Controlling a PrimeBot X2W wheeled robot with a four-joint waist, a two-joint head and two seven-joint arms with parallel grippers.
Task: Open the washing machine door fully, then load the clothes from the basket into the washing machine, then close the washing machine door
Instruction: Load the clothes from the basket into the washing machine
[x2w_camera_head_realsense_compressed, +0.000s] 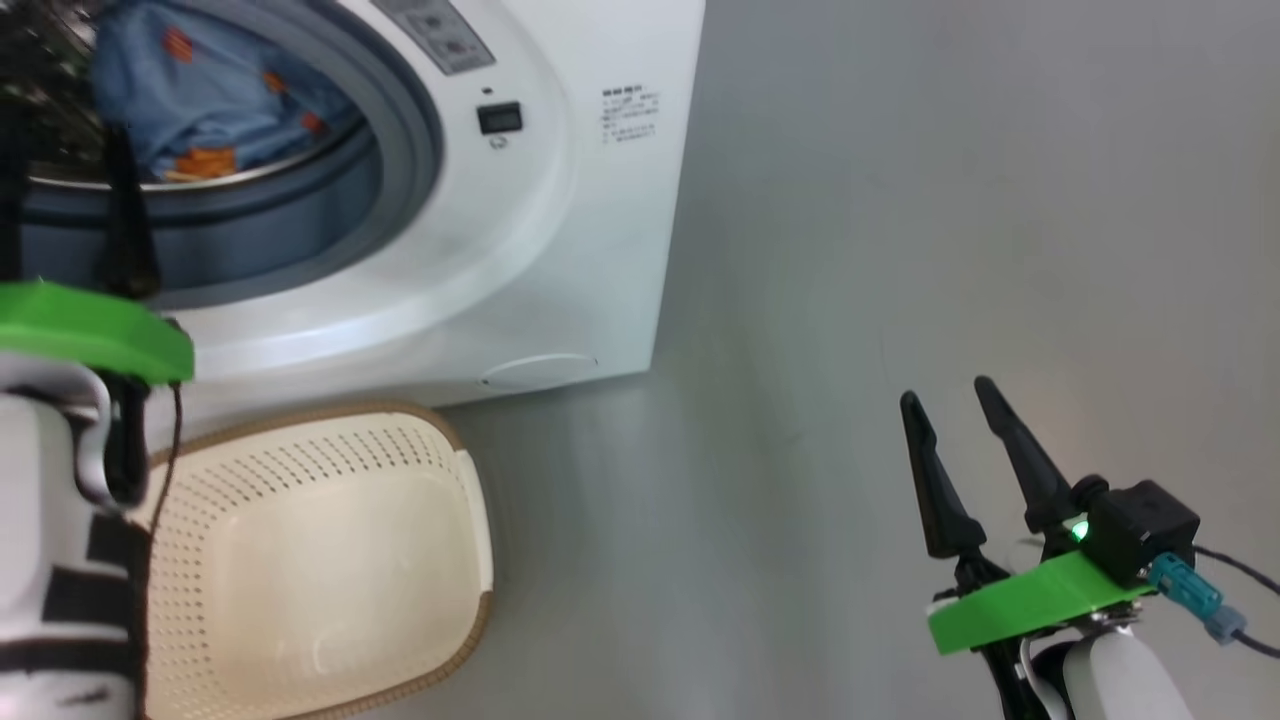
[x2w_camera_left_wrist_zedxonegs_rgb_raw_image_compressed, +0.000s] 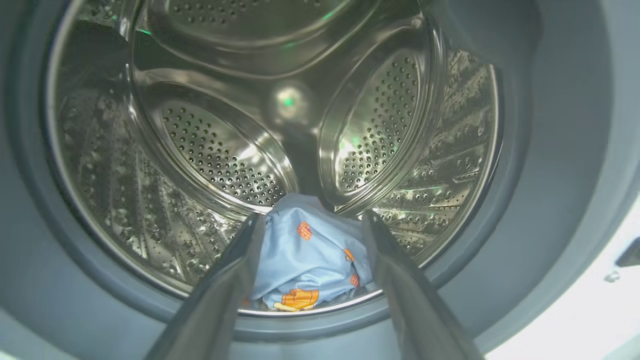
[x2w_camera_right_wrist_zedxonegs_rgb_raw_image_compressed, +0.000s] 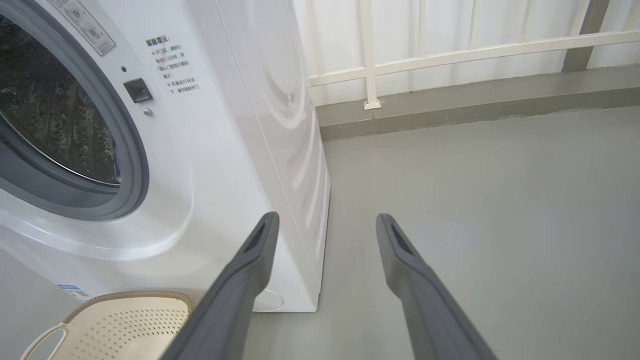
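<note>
While L tool (x2w_camera_left_wrist_zedxonegs_rgb_raw_image_compressed: 312, 216) gapes empty at gasket rim (x2w_camera_left_wrist_zedxonegs_rgb_raw_image_compressed: 530, 200) | R tool (x2w_camera_head_realsense_compressed: 946, 392) same, over floor (x2w_camera_head_realsense_compressed: 900, 200)

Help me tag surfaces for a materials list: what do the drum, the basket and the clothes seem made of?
The drum: likely stainless steel, glossy; mirror reflections and punched holes.
The basket: seemingly moulded plastic, matte cream, perforated wall; its brown rim looks woven, possibly imitation.
The clothes: soft thin fabric, perhaps cotton; it creases and folds, printed light blue.
</note>
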